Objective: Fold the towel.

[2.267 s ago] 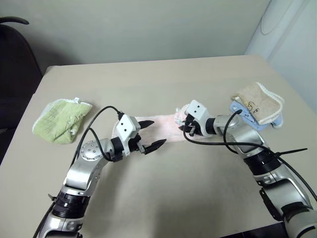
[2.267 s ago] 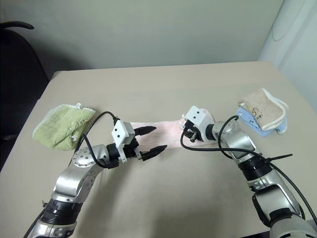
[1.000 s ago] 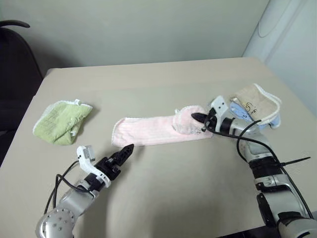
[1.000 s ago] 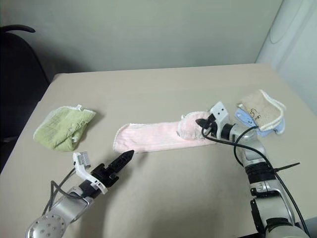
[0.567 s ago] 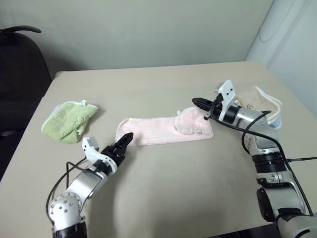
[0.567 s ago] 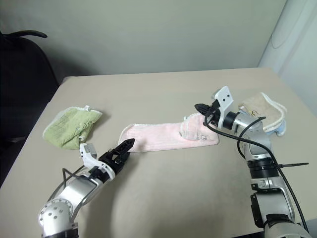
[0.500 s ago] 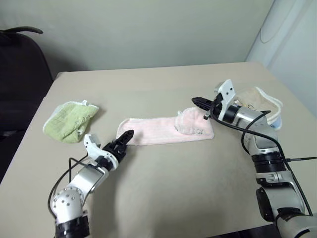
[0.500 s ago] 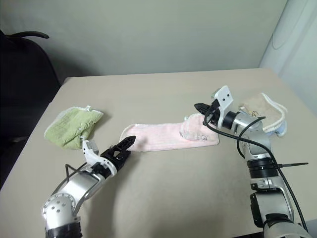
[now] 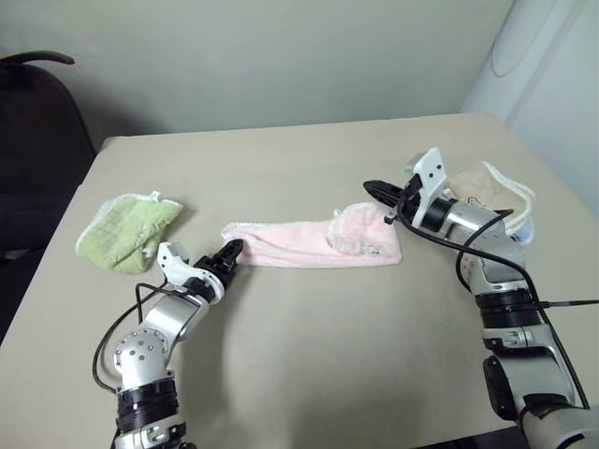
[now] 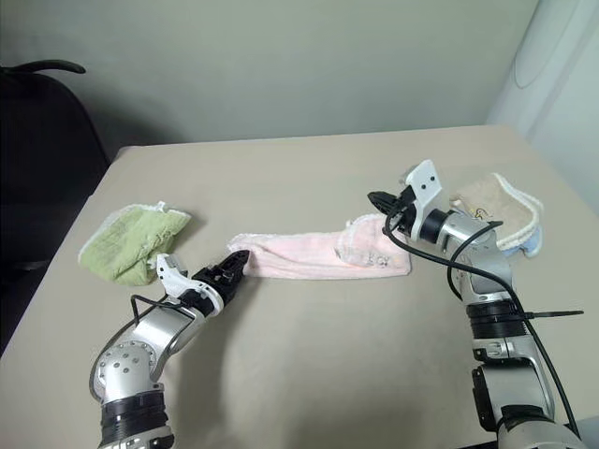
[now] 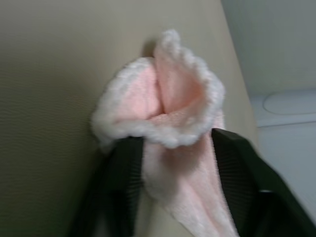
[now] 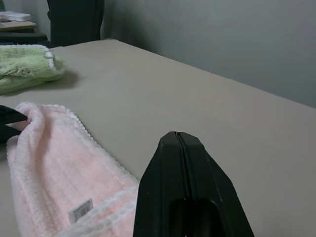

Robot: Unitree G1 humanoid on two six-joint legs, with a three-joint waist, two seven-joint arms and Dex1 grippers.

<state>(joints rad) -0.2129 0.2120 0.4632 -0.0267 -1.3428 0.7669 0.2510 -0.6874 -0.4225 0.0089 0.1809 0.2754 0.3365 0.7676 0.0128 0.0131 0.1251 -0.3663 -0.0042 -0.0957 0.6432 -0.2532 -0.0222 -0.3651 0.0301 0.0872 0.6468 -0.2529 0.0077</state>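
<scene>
A beige table (image 9: 309,159) carries the pink towel (image 9: 299,243) stretched as a long narrow strip across its middle, its right end doubled back on itself, with a green towel (image 9: 126,229) well off its left end and a beige towel (image 9: 487,192) lying on a light blue cloth (image 10: 532,244) at the right. The left gripper (image 10: 234,266) lies low at the strip's left end, its two fingers (image 11: 123,182) partly closed with the bunched white-edged corner pinched between them. The right gripper (image 9: 377,192) hangs above the doubled right end, apart from the cloth, its fingers pressed tight together and empty.

A beige table (image 9: 309,159) stands before a plain pale green wall (image 9: 281,56), with a black chair (image 9: 37,140) at far left.
</scene>
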